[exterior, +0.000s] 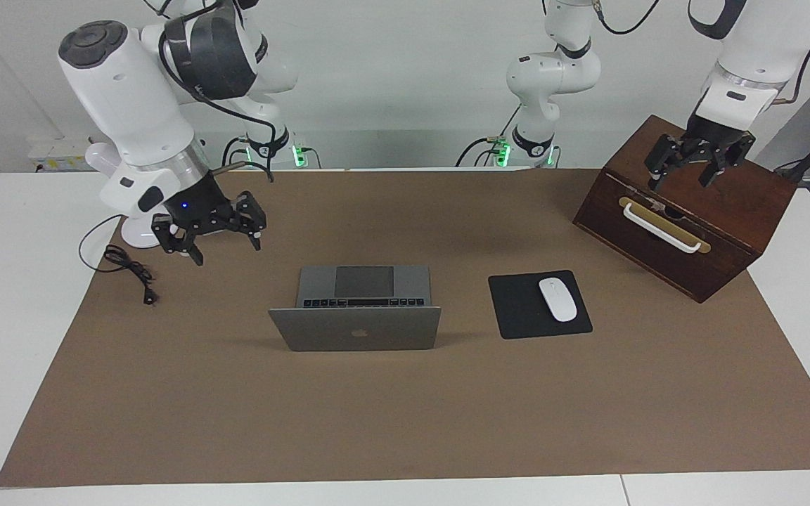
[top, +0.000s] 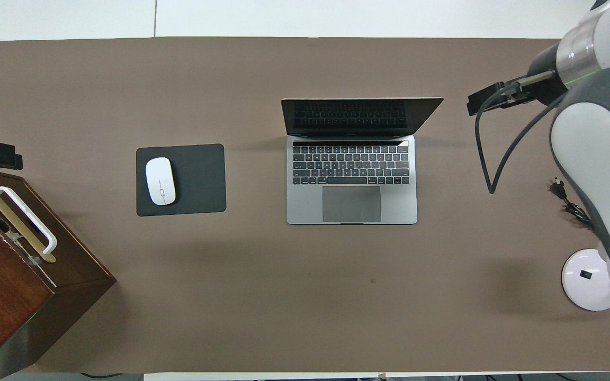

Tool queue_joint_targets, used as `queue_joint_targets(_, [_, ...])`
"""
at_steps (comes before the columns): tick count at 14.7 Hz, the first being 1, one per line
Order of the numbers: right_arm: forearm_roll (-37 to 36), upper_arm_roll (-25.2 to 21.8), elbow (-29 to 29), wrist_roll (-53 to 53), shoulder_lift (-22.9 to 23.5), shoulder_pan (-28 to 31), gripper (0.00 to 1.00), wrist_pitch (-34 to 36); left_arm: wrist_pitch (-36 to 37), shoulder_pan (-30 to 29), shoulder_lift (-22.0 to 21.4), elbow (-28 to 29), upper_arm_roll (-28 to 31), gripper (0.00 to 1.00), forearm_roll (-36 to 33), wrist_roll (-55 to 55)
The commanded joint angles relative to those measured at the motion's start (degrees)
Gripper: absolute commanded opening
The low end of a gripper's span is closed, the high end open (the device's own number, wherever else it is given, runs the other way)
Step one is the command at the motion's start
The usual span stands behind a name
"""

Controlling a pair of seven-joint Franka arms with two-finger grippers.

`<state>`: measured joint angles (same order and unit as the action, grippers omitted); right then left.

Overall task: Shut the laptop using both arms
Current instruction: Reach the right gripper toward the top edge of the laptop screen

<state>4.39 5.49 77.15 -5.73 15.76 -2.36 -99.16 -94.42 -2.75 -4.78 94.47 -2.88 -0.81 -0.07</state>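
The silver-grey laptop (exterior: 356, 320) stands open in the middle of the brown mat, its lid upright with the apple logo facing away from the robots. Its keys and trackpad show in the overhead view (top: 351, 180). My right gripper (exterior: 226, 249) is open and empty, up in the air over the mat toward the right arm's end of the table, apart from the laptop. My left gripper (exterior: 683, 184) is open and empty, over the top of the wooden box (exterior: 686, 211). In the overhead view the right gripper is in sight at the upper right.
A black mouse pad (exterior: 517, 309) with a white mouse (exterior: 557, 299) lies beside the laptop toward the left arm's end. The wooden box has a white handle (exterior: 658, 226). A black cable (exterior: 131, 270) and a white round base (top: 591, 280) sit at the right arm's end.
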Motion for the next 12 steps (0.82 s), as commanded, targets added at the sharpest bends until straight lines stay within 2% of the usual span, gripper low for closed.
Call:
queue_joint_targets(1, [-0.44,0.39,-9.37,0.89,6.37,-0.54,1.00,2.05,0.46,-0.50,-1.55,0.98,-0.29,1.00,0.63,-0.28])
queue_joint_targets(6, [0.26,1.09,-15.36,0.89,12.88,-0.72,1.00,-1.90,0.37,-0.41,-1.55,0.98,-0.20,1.00,0.63,-0.28])
queue_joint_targets(7, [0.35,2.75,-15.37,0.89,13.50,-0.55,1.00,-3.30,0.29,-0.24,-1.37,0.89,-0.20,1.00,0.63,-0.28])
queue_joint_targets(8, [0.35,3.72,-15.37,0.89,13.94,-0.54,0.89,-4.97,0.20,-0.32,-1.28,0.89,-0.11,1.00,0.63,-0.19])
queue_joint_targets(10, [0.35,4.08,-15.37,0.89,15.17,-0.63,0.57,-7.78,0.20,-0.33,-1.02,0.81,-0.02,1.00,0.63,-0.10])
queue_joint_targets(12, [0.35,4.09,-16.67,0.72,16.84,-0.55,0.29,-9.29,1.07,-0.15,-0.93,0.46,0.15,1.00,0.63,-0.10])
